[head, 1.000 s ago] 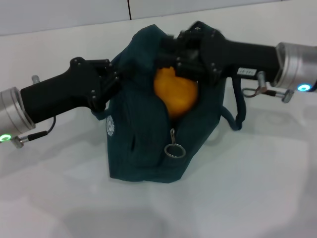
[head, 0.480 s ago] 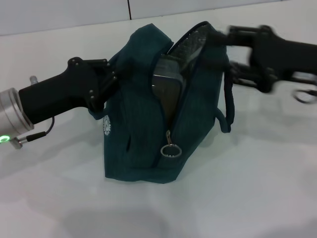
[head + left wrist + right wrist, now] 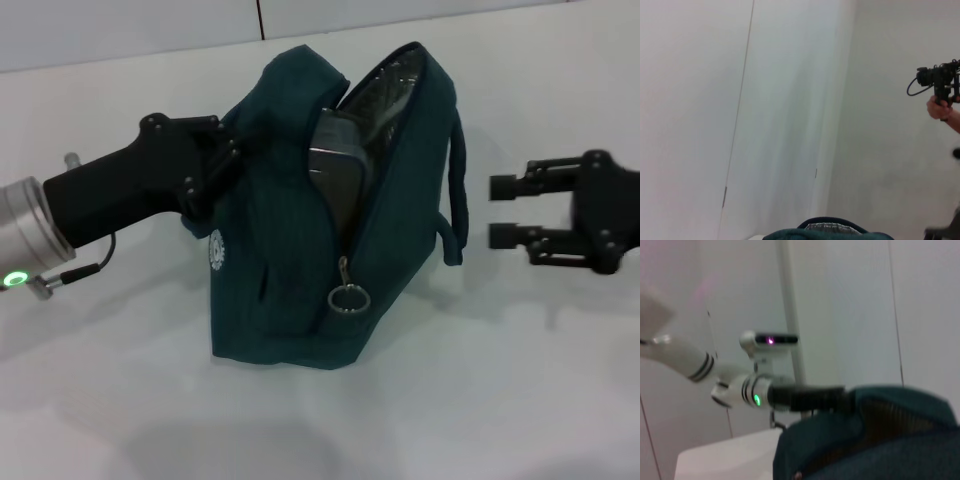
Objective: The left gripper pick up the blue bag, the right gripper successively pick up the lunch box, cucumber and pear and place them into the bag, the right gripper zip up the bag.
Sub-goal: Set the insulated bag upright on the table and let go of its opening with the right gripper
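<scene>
Right gripper (image 3: 497, 212) hanging empty beside the open blue bag (image 3: 290, 300)

Its two fingers, spread and holding nothing, are pointing at the bag's strap side; the left gripper (image 3: 222, 160) is pinching the bag's upper edge on the opposite side. The zipper pull ring (image 3: 349, 299) is dangling low on the front seam, nearer the right arm, with the zip track running up and away from the camera.
</scene>
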Robot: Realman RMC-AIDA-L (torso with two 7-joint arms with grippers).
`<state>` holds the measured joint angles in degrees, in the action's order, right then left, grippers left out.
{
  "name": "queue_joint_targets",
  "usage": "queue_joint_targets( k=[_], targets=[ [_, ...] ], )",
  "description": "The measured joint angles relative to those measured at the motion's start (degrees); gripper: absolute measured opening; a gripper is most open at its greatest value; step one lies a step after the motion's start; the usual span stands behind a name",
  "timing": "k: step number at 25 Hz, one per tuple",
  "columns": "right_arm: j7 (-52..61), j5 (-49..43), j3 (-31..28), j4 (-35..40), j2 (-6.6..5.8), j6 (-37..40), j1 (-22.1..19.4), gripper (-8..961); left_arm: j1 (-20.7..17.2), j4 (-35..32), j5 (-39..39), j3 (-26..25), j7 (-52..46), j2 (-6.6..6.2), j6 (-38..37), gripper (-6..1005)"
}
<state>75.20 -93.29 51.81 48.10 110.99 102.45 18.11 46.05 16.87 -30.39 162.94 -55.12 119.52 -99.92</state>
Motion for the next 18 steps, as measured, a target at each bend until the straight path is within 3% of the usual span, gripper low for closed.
queue_joint_targets(
  k=[3,6,11,13,18],
  targets=[
    [0.0,-6.4,0.3,-0.4,2.65,-4.0,2.7,498,0.0,-0.1,-0.1,0.0,0.0,0.01,0.1,46],
    [0.0,-8.3,0.3,-0.8,3.53,-4.9,4.1,498,0.0,-0.4,-0.3,0.0,0.1,0.07,0.1,46],
    [0.0,-9.5,0.7,-2.0,3.84,-5.1,5.7,498,-0.4,-0.9,-0.4,0.0,0.2,0.10,0.5,46],
    [-0.1,-9.2,0.3,-1.8,3.87,-5.5,5.5,413,-0.8,-0.9,-0.5,-0.1,0.7,0.10,0.6,46],
    [-3.8,-7.1,-3.0,-2.0,4.16,-6.7,4.3,303,-1.8,-2.4,-1.7,-0.2,2.1,0.16,1.7,46]
  ],
)
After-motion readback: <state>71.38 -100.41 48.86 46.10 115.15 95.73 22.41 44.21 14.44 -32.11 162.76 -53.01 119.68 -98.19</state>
